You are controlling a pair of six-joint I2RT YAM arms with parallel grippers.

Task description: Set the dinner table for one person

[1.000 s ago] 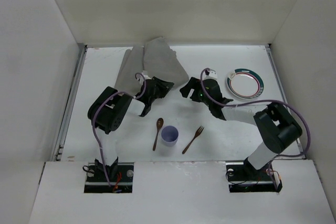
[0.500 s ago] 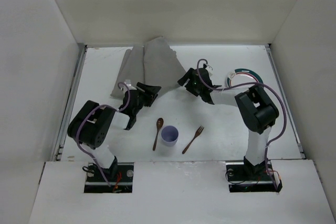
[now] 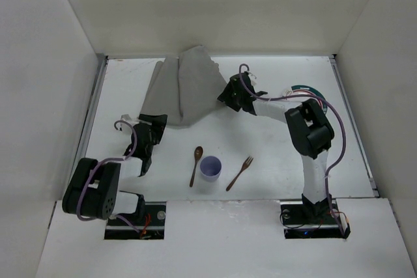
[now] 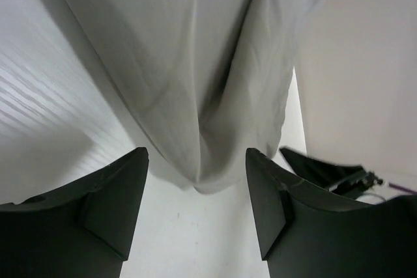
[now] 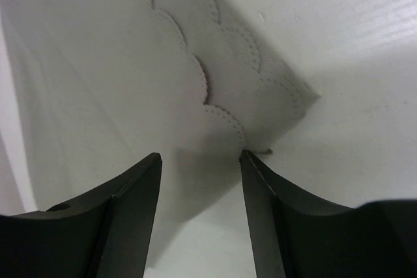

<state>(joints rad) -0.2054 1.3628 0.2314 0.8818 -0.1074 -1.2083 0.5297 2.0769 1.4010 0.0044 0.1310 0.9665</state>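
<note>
A plain white back wall [image 3: 215, 4] rises beyond the right tool [image 3: 228, 94]; a white side wall [image 3: 39, 63] stands left of the left tool [image 3: 153, 122].

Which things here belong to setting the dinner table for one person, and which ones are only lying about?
For the job: grey cloth mat, plate with teal rim (partly hidden), wooden spoon, lilac cup, wooden fork, dinner table.
Only lying about: nothing that I can see.

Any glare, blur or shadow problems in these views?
Top external: sharp, with glare along the table at its far edge. Left wrist: streaky reflections on the table at left, grey mat slightly soft. Right wrist: scalloped hem crisp, shadow beneath the right gripper.
</note>
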